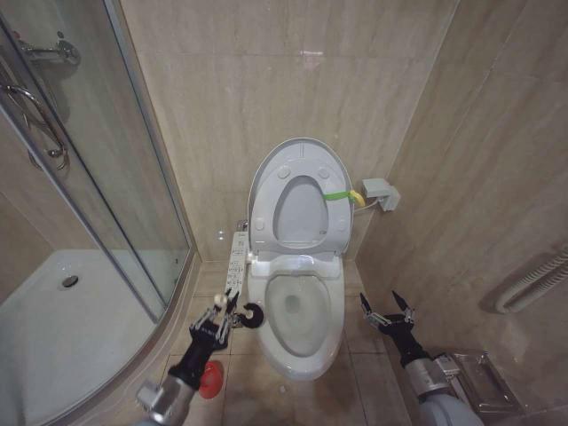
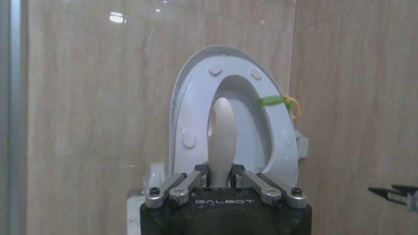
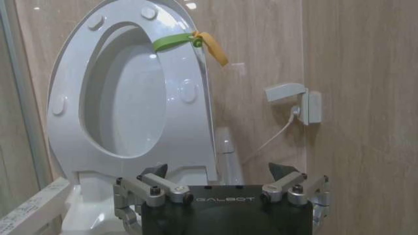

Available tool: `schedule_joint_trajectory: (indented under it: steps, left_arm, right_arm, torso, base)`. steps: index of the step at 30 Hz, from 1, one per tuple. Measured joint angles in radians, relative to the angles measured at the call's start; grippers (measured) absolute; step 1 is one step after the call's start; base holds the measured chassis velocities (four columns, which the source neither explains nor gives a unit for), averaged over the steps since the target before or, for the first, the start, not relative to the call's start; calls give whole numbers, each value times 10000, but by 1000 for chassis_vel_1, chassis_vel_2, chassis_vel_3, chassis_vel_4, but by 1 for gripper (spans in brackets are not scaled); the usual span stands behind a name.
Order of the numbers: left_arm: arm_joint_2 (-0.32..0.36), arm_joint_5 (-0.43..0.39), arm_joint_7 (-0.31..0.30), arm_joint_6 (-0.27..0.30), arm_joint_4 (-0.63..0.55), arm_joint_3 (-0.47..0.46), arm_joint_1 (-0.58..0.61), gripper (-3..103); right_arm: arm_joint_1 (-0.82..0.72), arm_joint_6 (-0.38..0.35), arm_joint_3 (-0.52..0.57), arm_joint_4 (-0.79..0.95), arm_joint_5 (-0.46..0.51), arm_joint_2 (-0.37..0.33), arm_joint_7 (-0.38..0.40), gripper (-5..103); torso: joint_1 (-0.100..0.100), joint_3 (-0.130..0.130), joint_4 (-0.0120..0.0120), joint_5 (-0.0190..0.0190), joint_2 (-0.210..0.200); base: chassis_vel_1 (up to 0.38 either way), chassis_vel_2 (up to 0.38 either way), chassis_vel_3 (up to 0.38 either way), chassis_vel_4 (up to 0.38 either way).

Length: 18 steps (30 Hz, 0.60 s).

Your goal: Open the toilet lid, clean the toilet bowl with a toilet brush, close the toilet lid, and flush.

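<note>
The toilet lid (image 1: 300, 213) stands raised against the back wall with the seat ring in front of it and a green-yellow strap (image 1: 338, 195) on its right edge. Below, the white toilet bowl (image 1: 300, 351) lies uncovered. My left gripper (image 1: 227, 311) hovers just left of the bowl, shut on the toilet brush; the brush's dark head (image 1: 255, 312) sits beside the bowl's left rim. In the left wrist view the white handle (image 2: 222, 132) sticks out from that gripper (image 2: 222, 178). The red holder (image 1: 211, 380) rests on the floor. My right gripper (image 1: 388, 311) is open, to the right of the bowl.
A glass shower enclosure (image 1: 106, 177) and its tray (image 1: 44, 328) take up the left. A button panel (image 1: 236, 259) runs along the bowl's left side. A wall box (image 1: 380, 193) with a cable hangs right of the lid. A white rail (image 1: 532, 280) is on the right wall.
</note>
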Motion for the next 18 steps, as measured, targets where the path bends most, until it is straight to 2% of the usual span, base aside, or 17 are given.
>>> schedule_joint_trajectory:
  steps: [9,18]
  left_arm:
    - [-450,808,-264,-476,22,-674,961,19]
    - [-532,951,-801,-617,377,-1636,1178,19]
  right_arm:
    - [0,0,0,0,0,0,0,100]
    - [0,0,0,0,0,0,0,100]
  torso:
    - [0,0,-1,-1,0]
    - [1,0,-1,-1,0]
  base:
    - [0,0,0,0]
    - [0,0,0,0]
